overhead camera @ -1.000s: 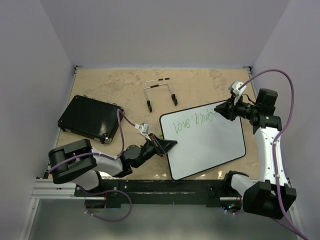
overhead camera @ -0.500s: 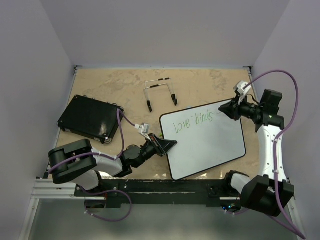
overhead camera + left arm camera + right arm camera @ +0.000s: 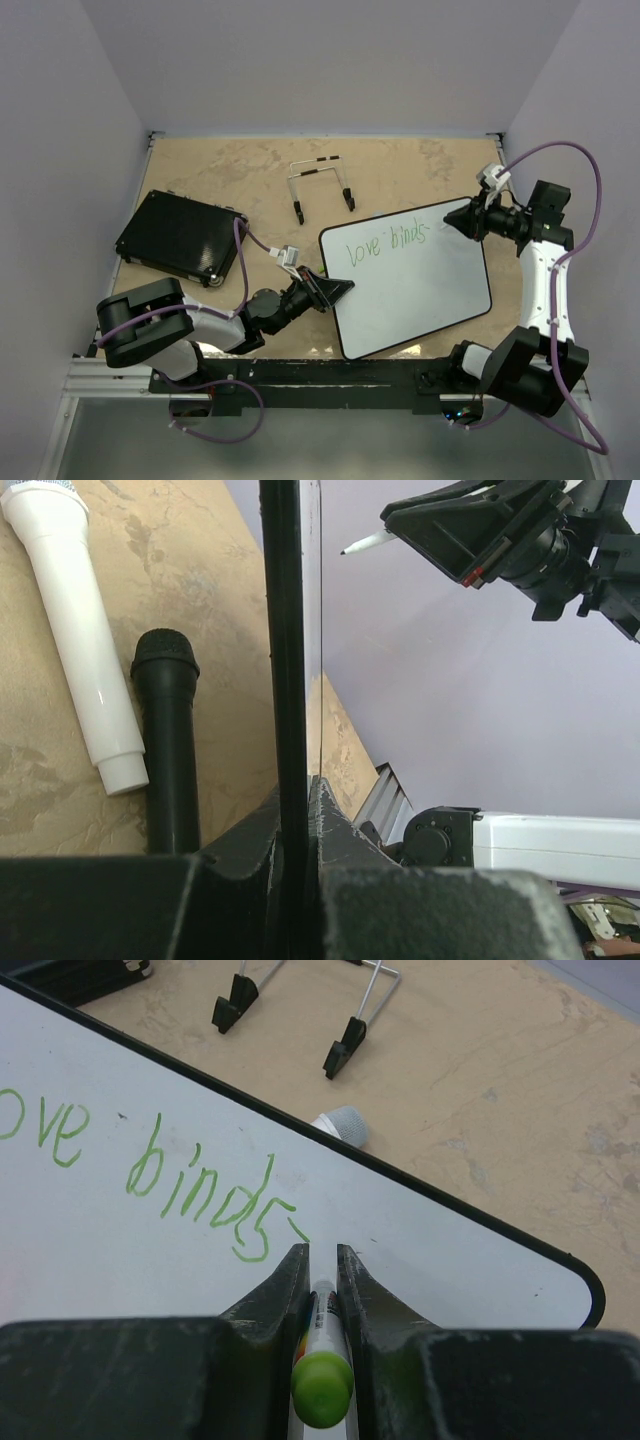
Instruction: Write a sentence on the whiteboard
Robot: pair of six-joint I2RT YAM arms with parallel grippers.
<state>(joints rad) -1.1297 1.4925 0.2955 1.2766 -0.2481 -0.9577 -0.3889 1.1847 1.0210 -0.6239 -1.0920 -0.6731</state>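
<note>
The whiteboard (image 3: 415, 290) lies tilted on the table, with the sentence (image 3: 386, 243) reading "love binds" in green along its top. My left gripper (image 3: 343, 289) is shut on the board's left edge, seen edge-on in the left wrist view (image 3: 290, 630) between my jaws (image 3: 297, 792). My right gripper (image 3: 450, 220) is shut on a green marker (image 3: 322, 1360) near the board's top right corner, just right of "binds" (image 3: 205, 1188). In the left wrist view the marker tip (image 3: 362, 543) stands a little off the board surface (image 3: 150, 1280).
A black textured pad (image 3: 180, 237) lies at the left. A wire stand (image 3: 320, 185) stands behind the board. A white microphone (image 3: 75, 630) and a black microphone (image 3: 170, 750) lie under the board; a grey mic head (image 3: 343, 1125) peeks out past its far edge.
My right gripper has drawn back to the right with the marker, away from the end of "binds". The left gripper and the board have not moved.
</note>
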